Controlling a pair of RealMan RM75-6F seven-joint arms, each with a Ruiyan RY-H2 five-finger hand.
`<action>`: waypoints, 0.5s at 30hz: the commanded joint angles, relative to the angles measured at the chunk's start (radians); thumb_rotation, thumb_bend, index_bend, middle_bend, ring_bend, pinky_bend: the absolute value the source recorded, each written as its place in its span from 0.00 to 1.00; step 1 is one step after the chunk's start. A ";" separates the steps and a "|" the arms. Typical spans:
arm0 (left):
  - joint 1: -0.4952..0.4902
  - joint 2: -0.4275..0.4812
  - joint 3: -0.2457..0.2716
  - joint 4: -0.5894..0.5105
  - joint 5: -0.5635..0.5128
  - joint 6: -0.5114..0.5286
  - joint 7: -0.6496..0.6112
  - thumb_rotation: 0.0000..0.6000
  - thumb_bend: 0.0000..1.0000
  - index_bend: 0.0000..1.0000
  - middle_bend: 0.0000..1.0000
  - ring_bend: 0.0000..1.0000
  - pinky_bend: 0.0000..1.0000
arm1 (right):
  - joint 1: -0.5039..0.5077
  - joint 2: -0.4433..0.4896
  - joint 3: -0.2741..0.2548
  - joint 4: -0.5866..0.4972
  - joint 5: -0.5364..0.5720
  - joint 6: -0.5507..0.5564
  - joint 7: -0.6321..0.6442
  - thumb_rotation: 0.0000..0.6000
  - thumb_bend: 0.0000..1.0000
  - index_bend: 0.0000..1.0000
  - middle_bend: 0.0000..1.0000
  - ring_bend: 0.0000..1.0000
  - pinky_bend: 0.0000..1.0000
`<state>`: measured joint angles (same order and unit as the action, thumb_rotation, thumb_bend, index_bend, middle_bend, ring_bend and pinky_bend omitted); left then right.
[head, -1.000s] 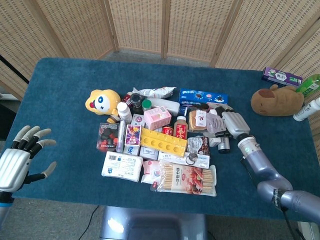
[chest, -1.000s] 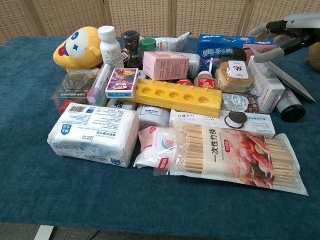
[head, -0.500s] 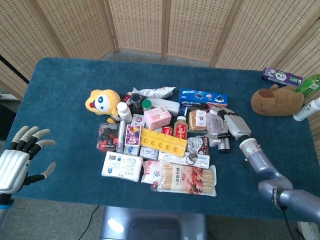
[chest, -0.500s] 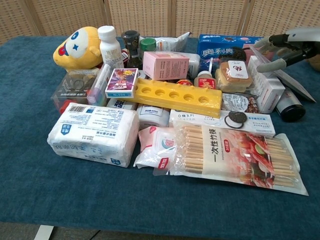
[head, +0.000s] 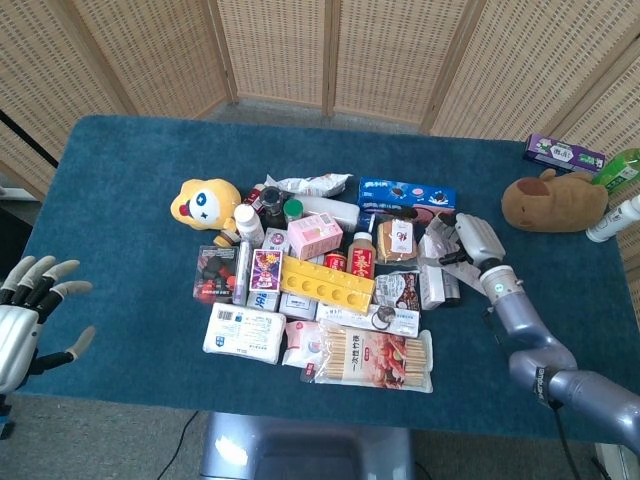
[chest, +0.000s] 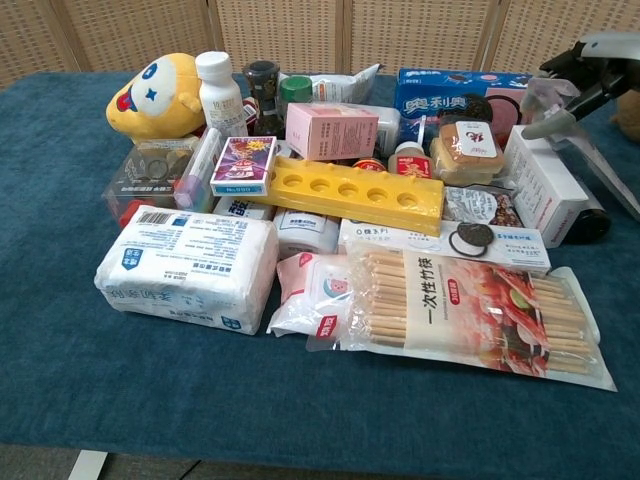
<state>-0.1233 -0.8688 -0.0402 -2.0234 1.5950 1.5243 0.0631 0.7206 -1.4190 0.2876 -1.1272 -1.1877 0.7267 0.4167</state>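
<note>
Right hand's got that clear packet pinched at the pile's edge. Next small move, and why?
Probably lift the right hand a little, straight up. It pinches the clear plastic packet, whose lower end hangs close over the white box and the dark bottle. Raising first should free it from the pile before any sideways carry. The left hand is spread, holds nothing and sits far from the pile.

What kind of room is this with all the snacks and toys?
Probably a robot test room, not a shop: a blue-covered table, a heap of snacks around a yellow tray, wicker screens behind, and a robot right hand.
</note>
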 joint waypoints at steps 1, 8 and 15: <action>0.001 0.000 0.000 0.007 -0.001 0.000 -0.007 0.87 0.36 0.30 0.19 0.11 0.00 | -0.009 0.007 0.006 0.010 -0.023 0.024 0.034 1.00 0.06 0.65 1.00 1.00 0.72; -0.011 -0.013 -0.005 0.019 0.002 -0.020 -0.016 0.87 0.36 0.29 0.19 0.11 0.00 | -0.048 0.068 0.015 -0.054 -0.038 0.107 0.029 1.00 0.06 0.63 1.00 1.00 0.72; -0.020 -0.028 -0.007 0.030 0.002 -0.034 -0.020 0.87 0.36 0.29 0.19 0.11 0.00 | -0.076 0.159 0.043 -0.204 -0.026 0.188 -0.044 1.00 0.06 0.62 1.00 1.00 0.72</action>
<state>-0.1426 -0.8970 -0.0468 -1.9934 1.5975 1.4909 0.0428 0.6559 -1.2923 0.3179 -1.2870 -1.2203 0.8900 0.4008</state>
